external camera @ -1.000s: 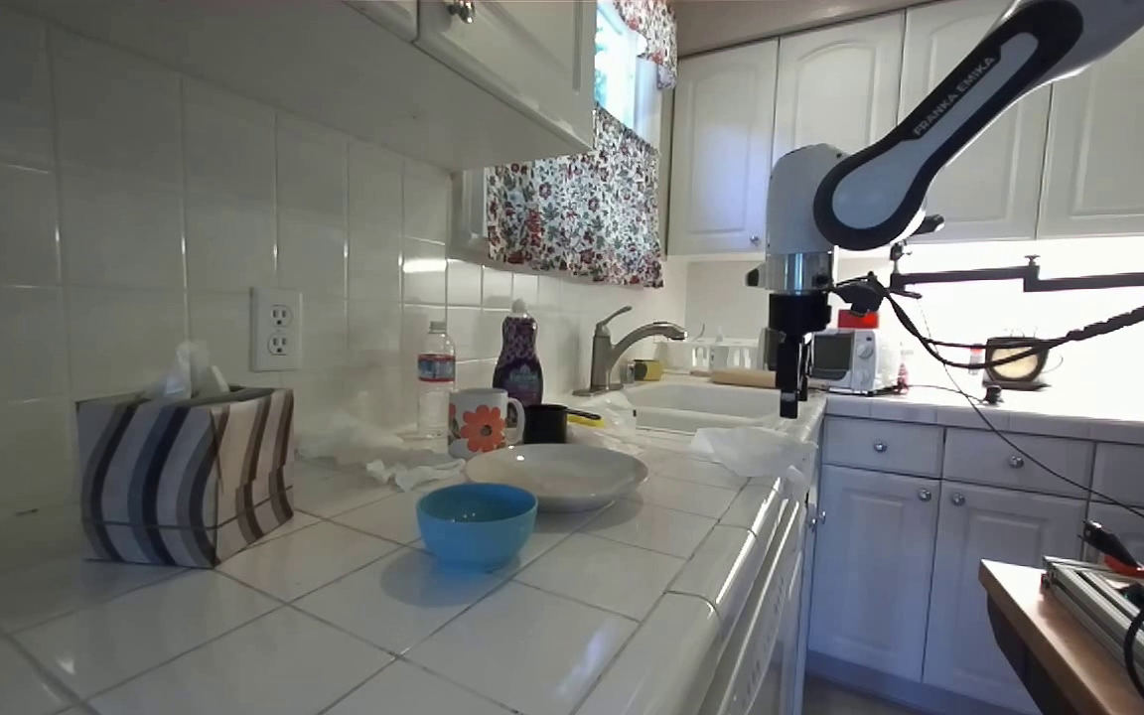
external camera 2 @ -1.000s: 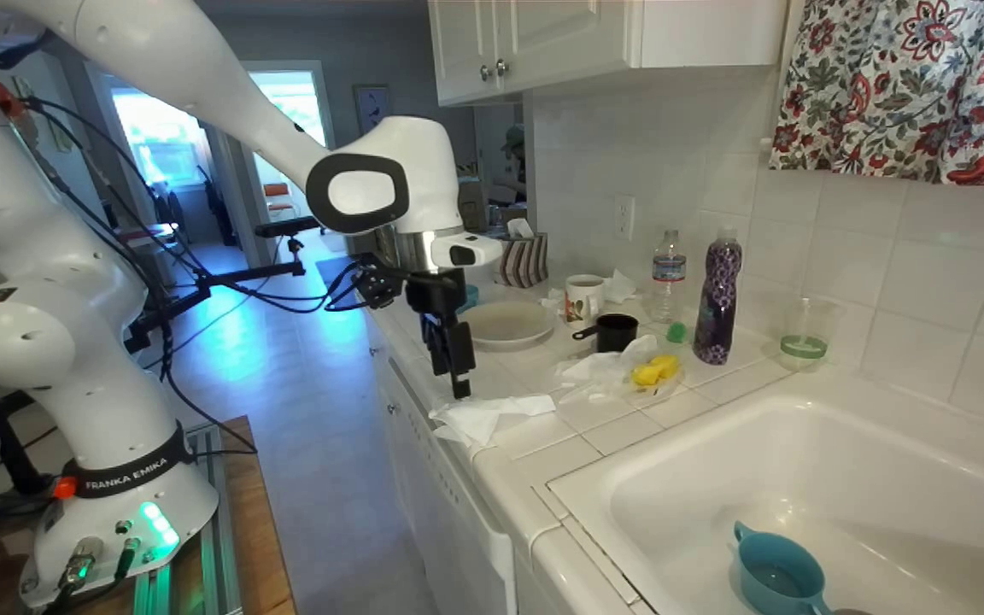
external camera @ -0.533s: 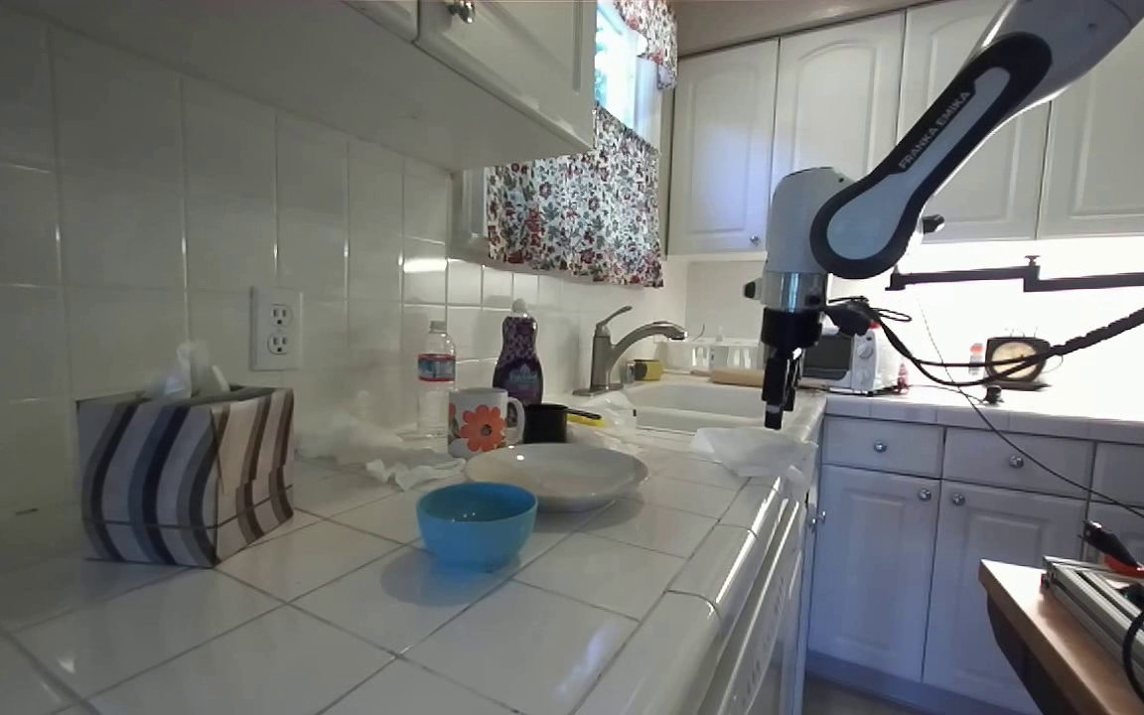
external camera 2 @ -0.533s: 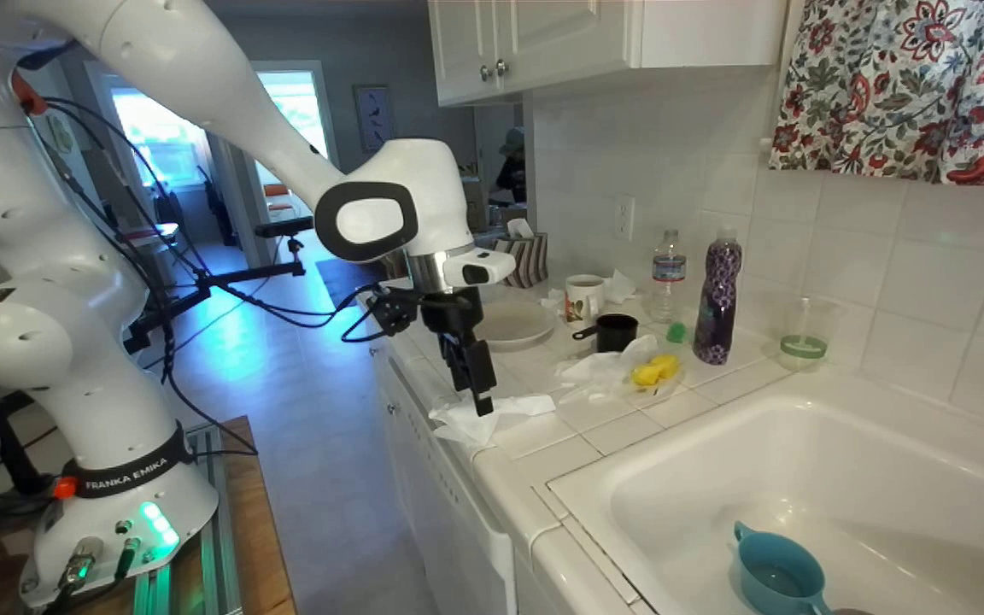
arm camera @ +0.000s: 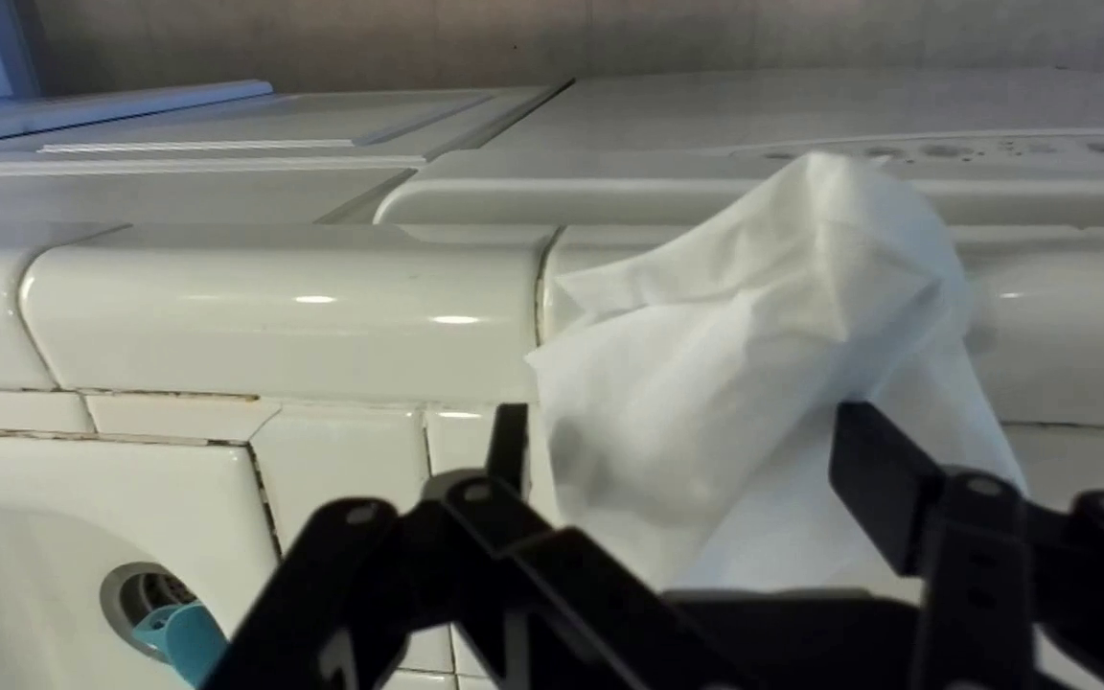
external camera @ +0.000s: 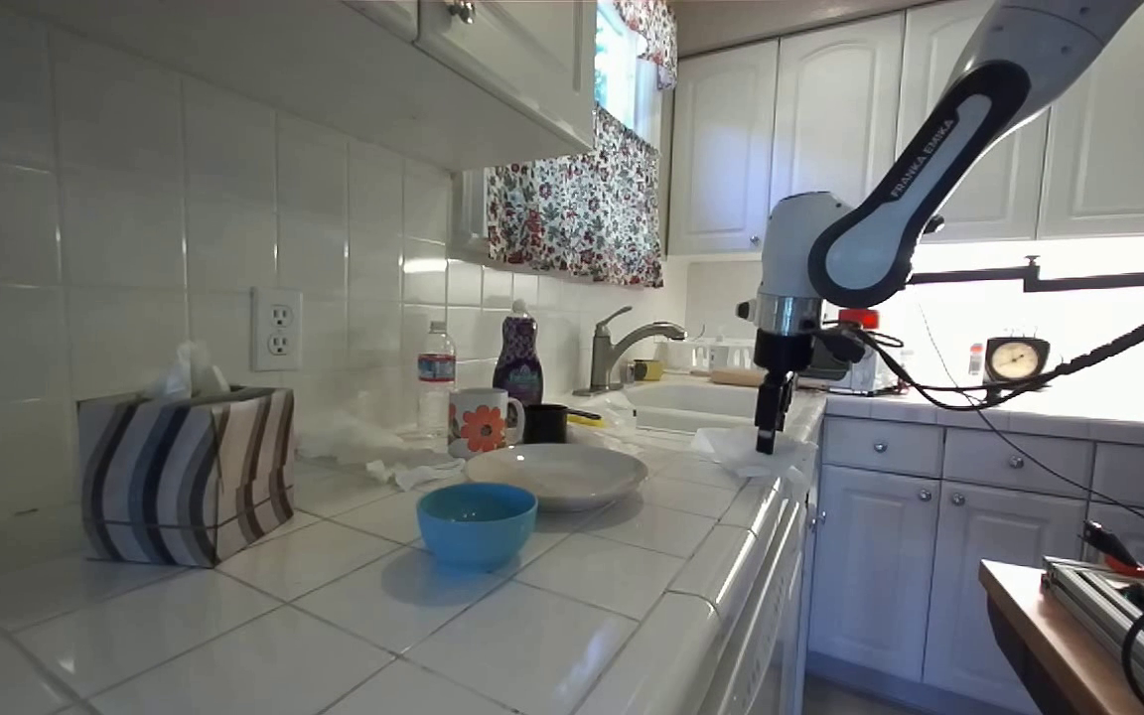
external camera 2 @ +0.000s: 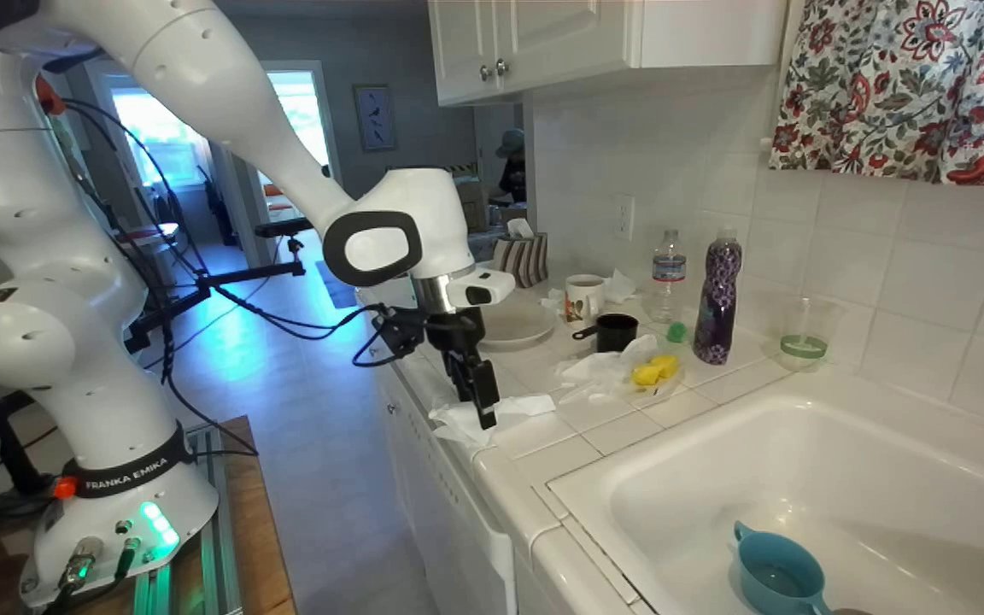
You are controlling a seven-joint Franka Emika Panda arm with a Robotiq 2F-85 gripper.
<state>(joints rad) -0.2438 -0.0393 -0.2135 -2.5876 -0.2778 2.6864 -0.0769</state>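
Observation:
A crumpled white tissue [arm camera: 686, 374] lies on the tiled counter's front edge, partly draped over it. It also shows in both exterior views [external camera: 724, 450] [external camera 2: 529, 406]. My gripper [arm camera: 682, 426] is open and points down over the tissue, with nothing between its fingers. In the wrist view the left finger is beside the tissue's left edge and the right finger is over the tissue. In both exterior views the gripper [external camera: 767, 442] [external camera 2: 485, 417] has its fingertips low at the tissue; I cannot tell whether they touch it.
A white plate [external camera: 572, 475], a blue bowl [external camera: 476, 524], a flowered mug [external camera: 481, 422] and a striped tissue box [external camera: 185, 482] stand on the counter. A black cup [external camera 2: 616, 331], yellow sponge [external camera 2: 654, 370] and soap bottle [external camera 2: 717, 299] are near the sink [external camera 2: 671, 478], which holds a blue cup [external camera 2: 781, 571].
The arm has come down, bringing the gripper from above the counter to low at the tissue. In an exterior view it has also shifted slightly right. The tissue has not visibly moved.

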